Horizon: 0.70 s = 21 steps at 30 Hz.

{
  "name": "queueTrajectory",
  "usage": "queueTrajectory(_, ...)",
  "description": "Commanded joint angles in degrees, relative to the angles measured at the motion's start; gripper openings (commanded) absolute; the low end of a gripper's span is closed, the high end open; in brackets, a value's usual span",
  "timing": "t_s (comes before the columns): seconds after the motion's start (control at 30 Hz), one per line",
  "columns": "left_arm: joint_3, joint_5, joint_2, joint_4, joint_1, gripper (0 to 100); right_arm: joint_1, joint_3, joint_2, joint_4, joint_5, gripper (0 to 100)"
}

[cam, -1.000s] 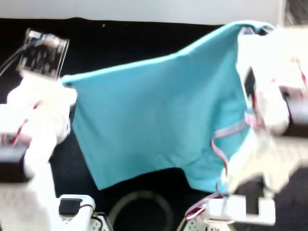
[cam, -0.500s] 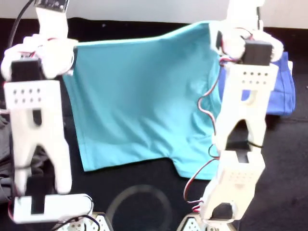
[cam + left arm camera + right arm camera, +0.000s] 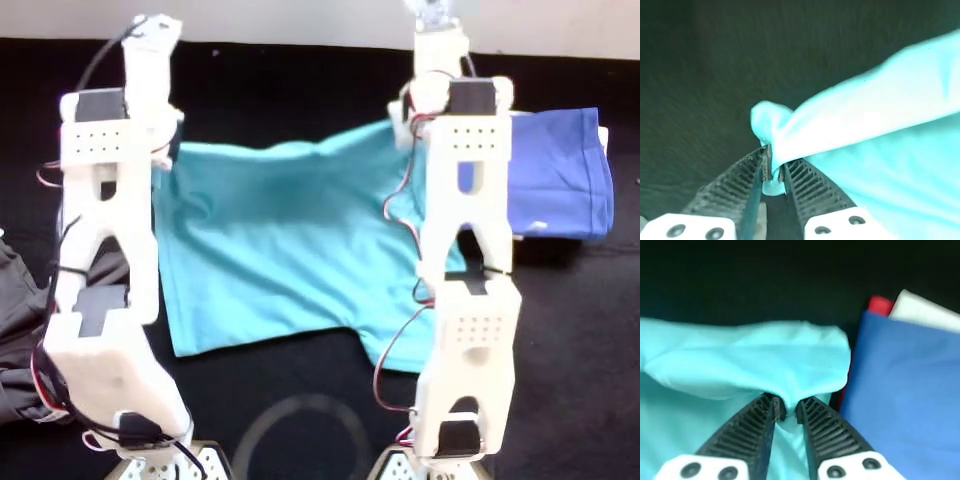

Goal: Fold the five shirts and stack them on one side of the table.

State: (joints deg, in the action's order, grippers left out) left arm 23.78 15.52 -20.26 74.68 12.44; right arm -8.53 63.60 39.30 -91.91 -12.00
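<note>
A teal shirt (image 3: pixel 290 250) is stretched over the black table (image 3: pixel 300 80) between my two arms. My left gripper (image 3: pixel 165 138) holds its far left corner; in the left wrist view the gripper (image 3: pixel 773 172) is shut on a bunched fold of the teal shirt (image 3: pixel 865 115). My right gripper (image 3: pixel 410 122) holds the far right corner; in the right wrist view the gripper (image 3: pixel 788 412) is shut on the teal shirt (image 3: pixel 740 360). The shirt's near hem lies on the table.
A folded blue shirt (image 3: pixel 555 175) lies at the far right, right next to the teal one. In the right wrist view the blue shirt (image 3: pixel 905 390) tops red (image 3: pixel 880 304) and white (image 3: pixel 925 310) cloth. Dark garments (image 3: pixel 15 330) are heaped at the left edge.
Both arms have swung away from the camera and down, carrying the teal shirt from held up high to stretched low over the table. The blue stack came into sight.
</note>
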Motion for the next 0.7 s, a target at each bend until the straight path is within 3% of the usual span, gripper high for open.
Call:
queueTrajectory(0.0, 2.68, 0.35, -2.51, 0.97, -0.92, 1, 0.40, 1.27, 1.01, -3.21, -0.26, 0.6)
queueTrajectory(0.3, 3.21, 0.35, -5.58, 2.81, -1.54, 1, 0.57, 1.45, 3.12, -6.02, -0.18, 0.6)
queueTrajectory(0.4, 4.88, 0.62, -2.77, 7.91, -1.54, 1, 0.92, 1.45, -0.13, -8.57, -0.18, 0.6)
queueTrajectory(0.53, 7.16, 8.97, -0.31, 16.09, -1.54, 1, 4.00, 1.19, -5.32, -9.10, -0.18, 0.6)
queueTrajectory(0.67, 10.15, 10.90, 1.80, 23.74, -1.63, 1, 6.55, -0.48, -10.86, -9.27, -0.18, 0.6)
